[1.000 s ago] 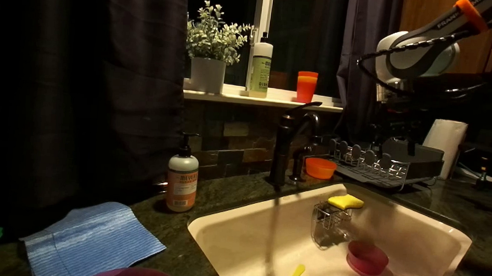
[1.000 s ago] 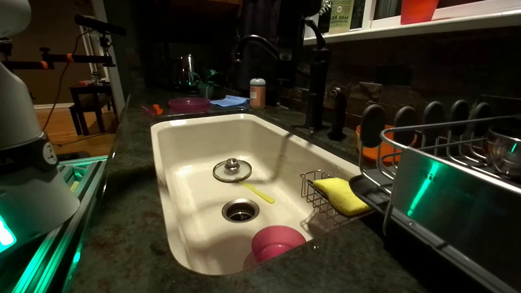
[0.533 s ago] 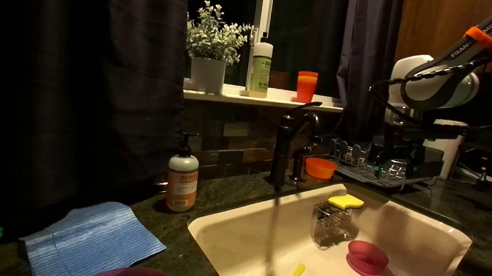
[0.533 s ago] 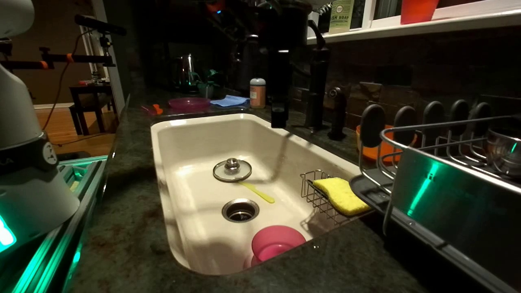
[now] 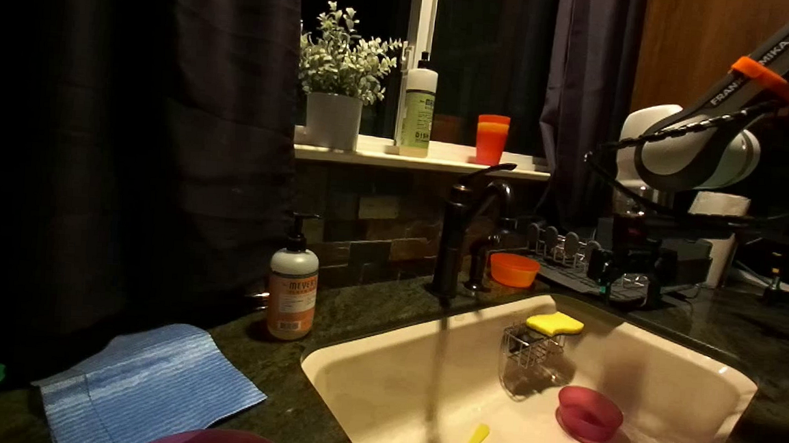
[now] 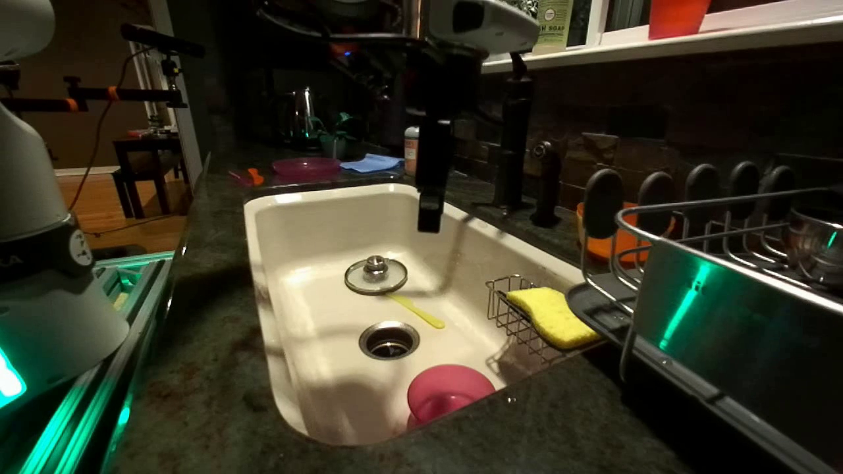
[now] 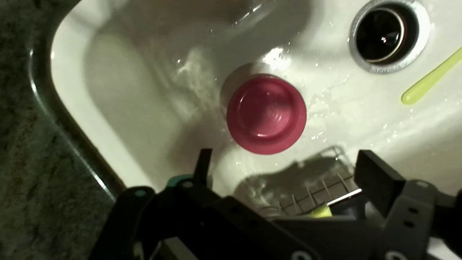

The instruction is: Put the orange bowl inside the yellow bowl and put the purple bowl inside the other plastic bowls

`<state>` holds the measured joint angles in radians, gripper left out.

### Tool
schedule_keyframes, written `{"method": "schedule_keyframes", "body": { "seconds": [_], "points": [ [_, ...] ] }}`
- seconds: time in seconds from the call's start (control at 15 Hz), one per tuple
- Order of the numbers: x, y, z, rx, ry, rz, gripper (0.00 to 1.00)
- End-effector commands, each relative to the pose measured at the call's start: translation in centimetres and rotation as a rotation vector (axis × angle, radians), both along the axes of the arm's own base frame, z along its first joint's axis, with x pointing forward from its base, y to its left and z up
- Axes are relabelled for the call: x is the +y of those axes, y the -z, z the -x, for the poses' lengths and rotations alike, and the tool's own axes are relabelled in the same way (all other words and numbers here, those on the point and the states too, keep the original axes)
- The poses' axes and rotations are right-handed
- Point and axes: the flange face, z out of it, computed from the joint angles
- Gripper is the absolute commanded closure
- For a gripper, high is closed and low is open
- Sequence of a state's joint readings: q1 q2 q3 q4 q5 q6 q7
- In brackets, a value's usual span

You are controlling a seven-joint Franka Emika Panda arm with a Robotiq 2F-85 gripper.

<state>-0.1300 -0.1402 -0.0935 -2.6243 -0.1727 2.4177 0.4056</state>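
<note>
"Two bowls I can place for sure: the purple bowl [image 7: 266, 113], on the floor of the sink [image 5: 385, 368], and the orange bowl [image 5: 514, 270], up on the worktop [image 5: 355, 308] between the tap [image 5: 454, 239] and the drying rack [image 6: 737, 316]"

"And the yellow bowl?"

"I can't make it out in any view, so I can't say whether the orange one sits inside it"

"Which step are you on, then?"

"The purple bowl's turn, I'd judge. My claw [image 7: 284, 159] hangs over the sink with that bowl just ahead of it in the wrist view. Whether the first half of the job is done, I can't confirm"

"Holding anything?"

"No, the claw is empty, its jaws spread wide, and the purple bowl is apart from it, lower down"

"So what does the next move call for?"

"A shift across until the bowl lies under the gap, then a descent with a jaw on each side of it, or astride its rim if the whole bowl proves too wide. I'd mind the wire basket [image 5: 527, 351] and the sponge [image 6: 553, 316] on it, near by. Then a firm squeeze, a lift clear of the sink's edge, and a carry towards the orange bowl"
</note>
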Motion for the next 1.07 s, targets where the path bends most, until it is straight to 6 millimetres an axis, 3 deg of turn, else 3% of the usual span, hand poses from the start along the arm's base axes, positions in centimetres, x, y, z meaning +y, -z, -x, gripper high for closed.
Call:
{"method": "schedule_keyframes", "body": {
  "seconds": [0.0,0.4,1.0],
  "points": [
    [1.5,5.5,0.7,0.019,-0.033,-0.049,0.00],
    [2.1,12.5,0.8,-0.036,-0.121,-0.091,0.00],
    [1.8,19.1,-1.0,-0.098,-0.246,-0.110,0.00]
  ]
}}
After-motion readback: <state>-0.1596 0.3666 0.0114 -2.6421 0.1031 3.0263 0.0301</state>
